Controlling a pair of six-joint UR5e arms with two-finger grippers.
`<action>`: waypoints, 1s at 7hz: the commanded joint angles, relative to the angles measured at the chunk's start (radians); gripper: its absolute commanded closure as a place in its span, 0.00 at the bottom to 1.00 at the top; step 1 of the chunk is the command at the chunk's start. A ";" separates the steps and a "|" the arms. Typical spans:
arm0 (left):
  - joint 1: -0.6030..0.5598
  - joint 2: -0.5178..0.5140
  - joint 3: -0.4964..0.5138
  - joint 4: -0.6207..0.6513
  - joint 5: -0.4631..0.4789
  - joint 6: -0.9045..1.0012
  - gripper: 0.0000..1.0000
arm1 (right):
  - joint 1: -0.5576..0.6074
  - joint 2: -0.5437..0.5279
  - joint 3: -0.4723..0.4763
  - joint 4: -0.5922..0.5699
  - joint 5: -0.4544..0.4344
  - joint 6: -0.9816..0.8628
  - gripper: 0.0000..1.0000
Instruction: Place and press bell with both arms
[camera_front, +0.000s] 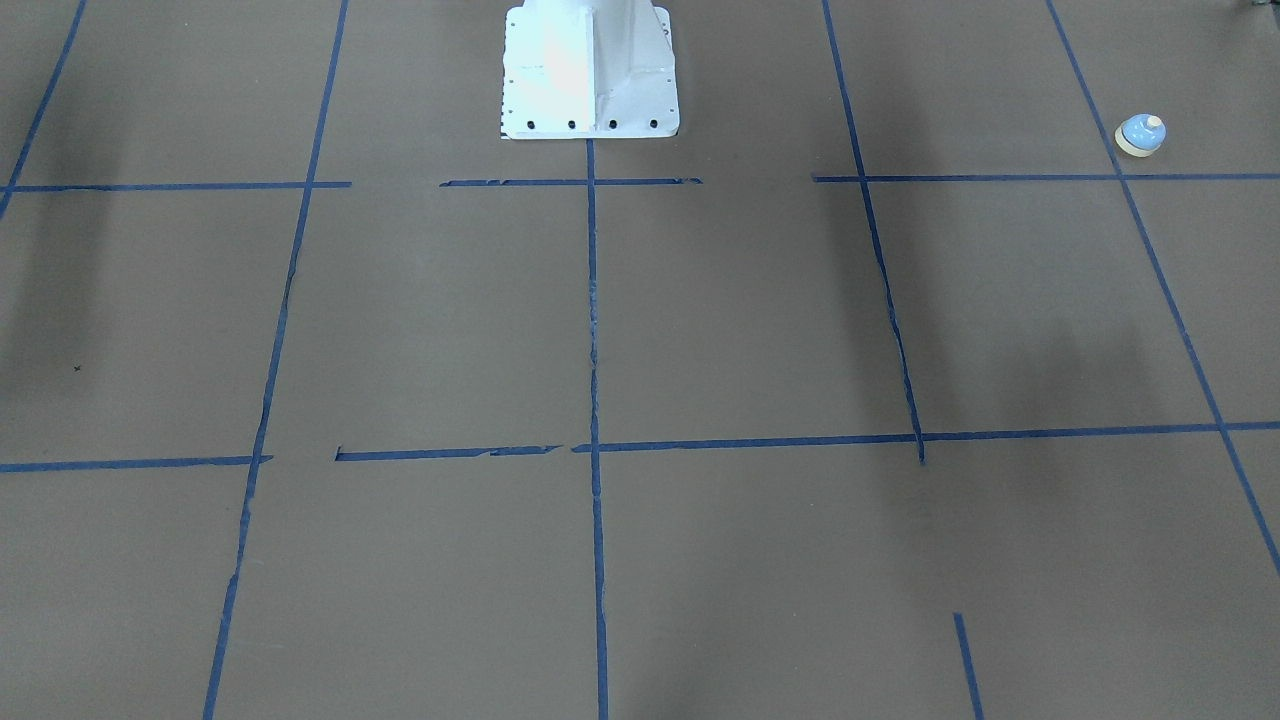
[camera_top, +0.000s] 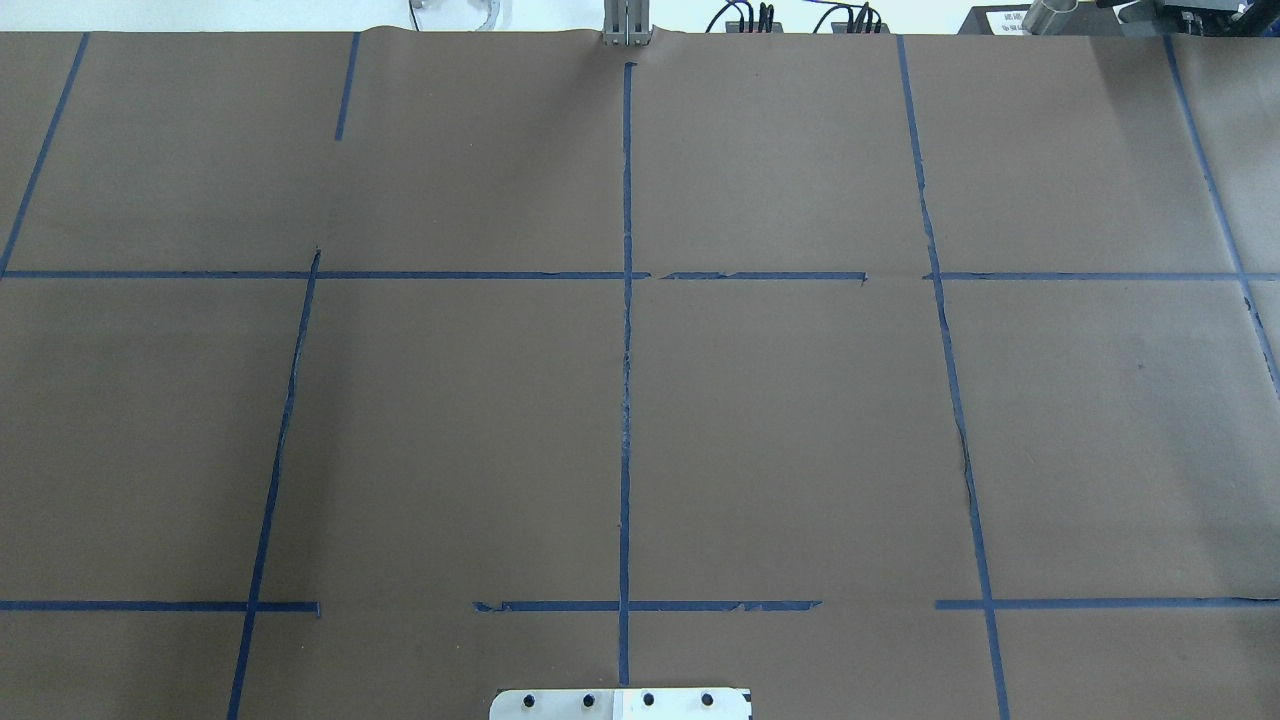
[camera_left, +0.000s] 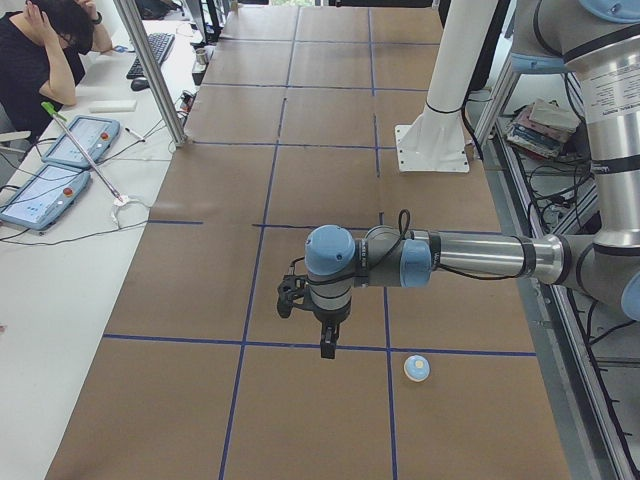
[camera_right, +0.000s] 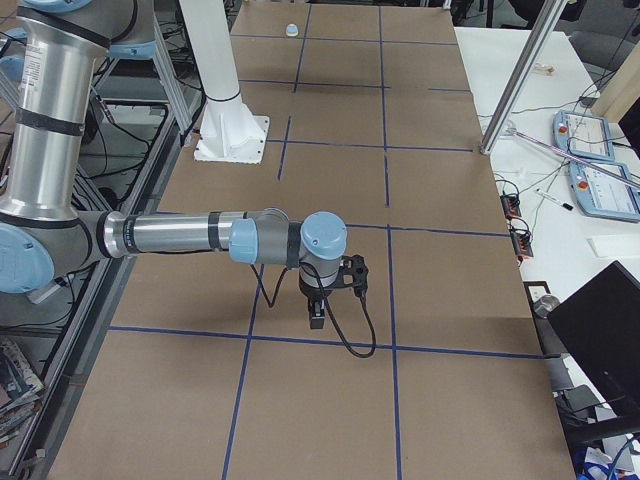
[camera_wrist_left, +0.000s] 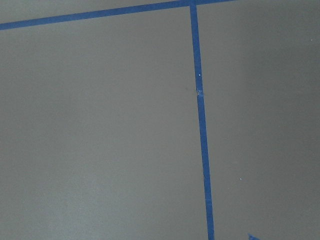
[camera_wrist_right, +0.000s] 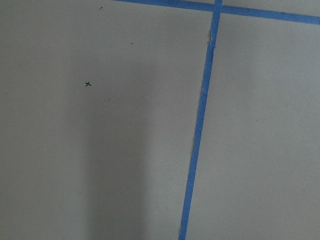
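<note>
Black and skeletal, the left gripper (camera_left: 326, 340) was seen only in the exterior left view. It was hung fingers-down over the brown-papered table (camera_left: 300, 150) from the near, level-stretched left arm (camera_left: 470, 255). Whether its jaws were parted or closed could not be told. The right gripper (camera_right: 318, 315) was likewise shown only in the exterior right view, pointed downward from the outstretched right arm (camera_right: 170, 235), and its state could not be judged either.

The bell (camera_left: 417, 368) was rested on its base on the paper at about four o'clock from the left gripper, near it but apart from it. It was set just past a blue tape line (camera_left: 450, 352). In the front-facing view the bell (camera_front: 1140, 135) was found at about three o'clock from the white pedestal (camera_front: 590, 70), well apart from it. In the exterior right view the bell (camera_right: 292, 30) was placed toward twelve o'clock at the table's far end, well apart from the right gripper.

Only paper and tape were shown by the wrist views, with a small black cross mark (camera_wrist_right: 88, 84) at about ten o'clock on the right one.
</note>
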 joint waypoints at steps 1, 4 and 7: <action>0.000 -0.001 0.000 -0.002 0.000 0.000 0.00 | 0.000 0.000 -0.002 0.000 0.000 0.000 0.00; 0.012 -0.022 -0.001 -0.009 0.002 -0.006 0.00 | 0.000 0.000 0.000 0.000 0.000 0.000 0.00; 0.017 -0.091 0.003 -0.112 -0.012 0.011 0.00 | 0.000 0.005 0.000 0.000 0.000 -0.002 0.00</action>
